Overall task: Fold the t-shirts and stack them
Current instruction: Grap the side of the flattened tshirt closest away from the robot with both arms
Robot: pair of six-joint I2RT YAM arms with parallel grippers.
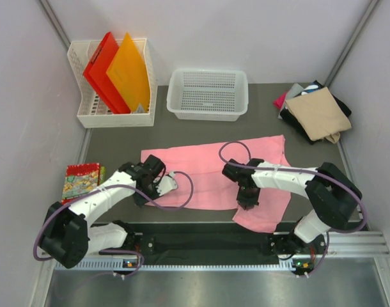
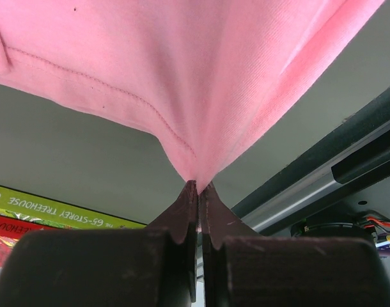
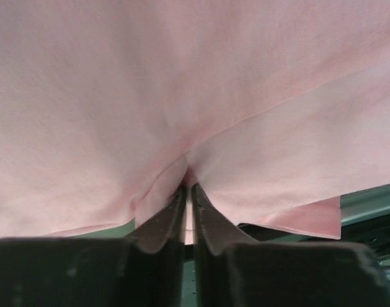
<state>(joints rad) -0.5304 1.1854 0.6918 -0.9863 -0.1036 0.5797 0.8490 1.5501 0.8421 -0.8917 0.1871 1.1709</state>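
A light pink t-shirt (image 1: 208, 167) lies spread across the middle of the grey table. My left gripper (image 1: 158, 185) is shut on its near left edge; in the left wrist view the pink cloth (image 2: 182, 77) gathers into a point between the dark fingertips (image 2: 198, 185). My right gripper (image 1: 247, 199) is shut on the shirt's near right part, and the right wrist view shows the pink cloth (image 3: 195, 83) pinched into a fold at the tips (image 3: 187, 187). A pile of folded t-shirts (image 1: 318, 114), tan on top with black, magenta and grey beneath, sits at the back right.
A white mesh basket (image 1: 208, 94) stands at the back centre. A white rack (image 1: 93, 112) holding red and orange folders (image 1: 118, 71) stands at the back left. A colourful book (image 1: 80, 180) lies at the left edge. The black rail (image 1: 208, 240) runs along the near edge.
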